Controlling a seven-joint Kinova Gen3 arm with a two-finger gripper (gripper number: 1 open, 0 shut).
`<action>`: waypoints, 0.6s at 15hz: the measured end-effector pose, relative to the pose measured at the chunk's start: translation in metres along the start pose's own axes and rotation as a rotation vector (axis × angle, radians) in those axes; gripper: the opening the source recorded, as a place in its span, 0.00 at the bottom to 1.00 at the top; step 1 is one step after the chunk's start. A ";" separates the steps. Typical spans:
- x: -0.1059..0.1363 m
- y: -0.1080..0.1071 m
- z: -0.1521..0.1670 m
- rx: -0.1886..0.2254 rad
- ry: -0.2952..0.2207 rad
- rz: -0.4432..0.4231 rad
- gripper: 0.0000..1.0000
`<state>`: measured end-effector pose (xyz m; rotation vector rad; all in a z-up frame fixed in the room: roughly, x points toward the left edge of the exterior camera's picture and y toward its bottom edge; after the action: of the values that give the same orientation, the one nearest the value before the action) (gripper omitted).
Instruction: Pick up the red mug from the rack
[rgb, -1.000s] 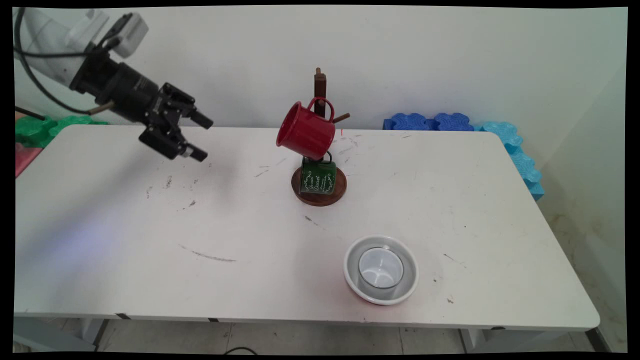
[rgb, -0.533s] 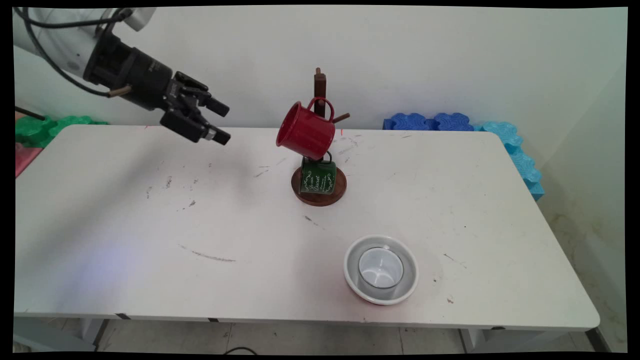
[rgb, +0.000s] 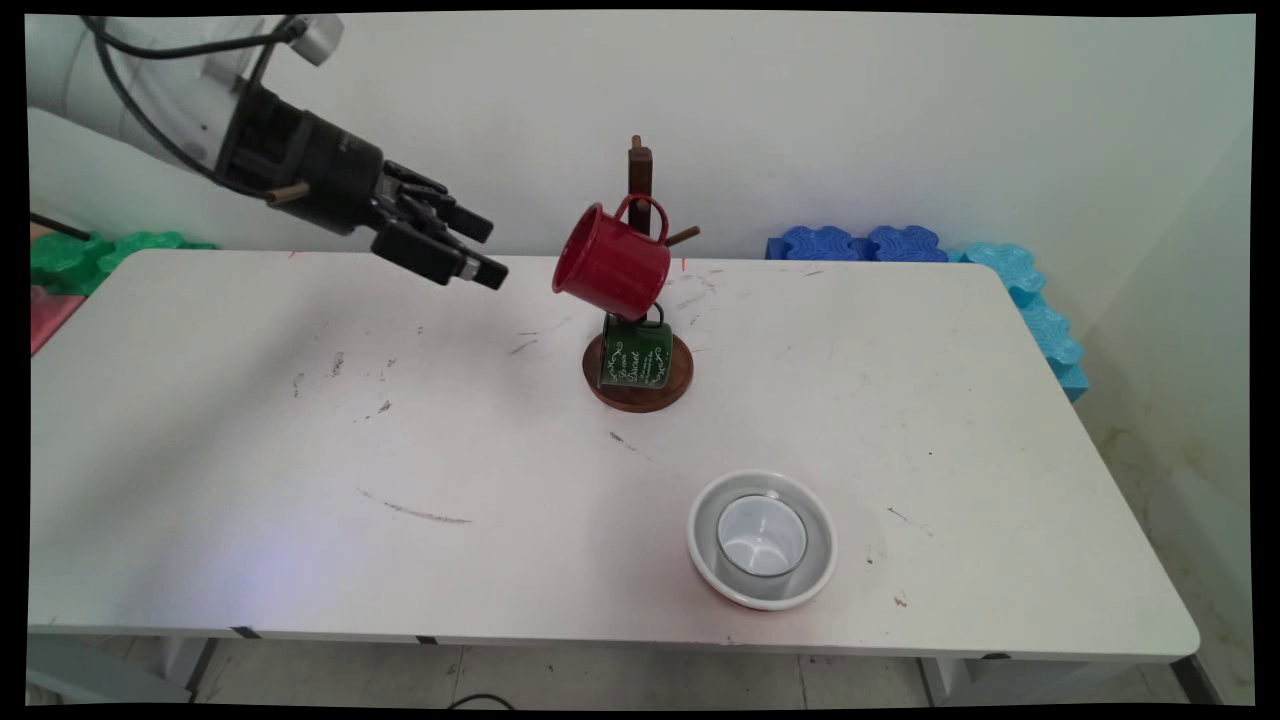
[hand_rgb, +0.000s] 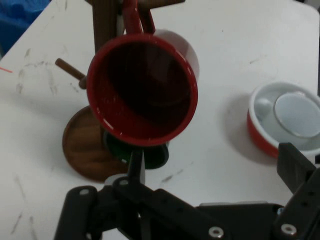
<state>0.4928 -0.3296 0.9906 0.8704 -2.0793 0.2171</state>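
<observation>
White table (rgb: 250, 450) bears a wooden mug stand (rgb: 640, 370) with a red mug (rgb: 610, 265) hung by its handle above a green mug (rgb: 633, 355), a white bowl (rgb: 700, 560) holding a cup (rgb: 760, 535) nearer, and the gripper (rgb: 485, 250), fingers released and empty, just left of the red mug.

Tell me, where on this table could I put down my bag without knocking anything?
The widest bare stretch of the table lies left of the mug stand and the bowl holding a cup. The right end, past the bowl, is bare too. Avoid the middle back: there the gripper hangs beside the red mug, with a green mug below it.
</observation>
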 end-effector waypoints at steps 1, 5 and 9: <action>0.000 0.001 0.004 0.001 0.007 -0.014 1.00; 0.001 0.005 0.018 0.008 0.032 -0.061 1.00; 0.001 0.007 0.033 0.017 0.050 -0.098 1.00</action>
<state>0.4663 -0.3394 0.9722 0.9648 -1.9857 0.2023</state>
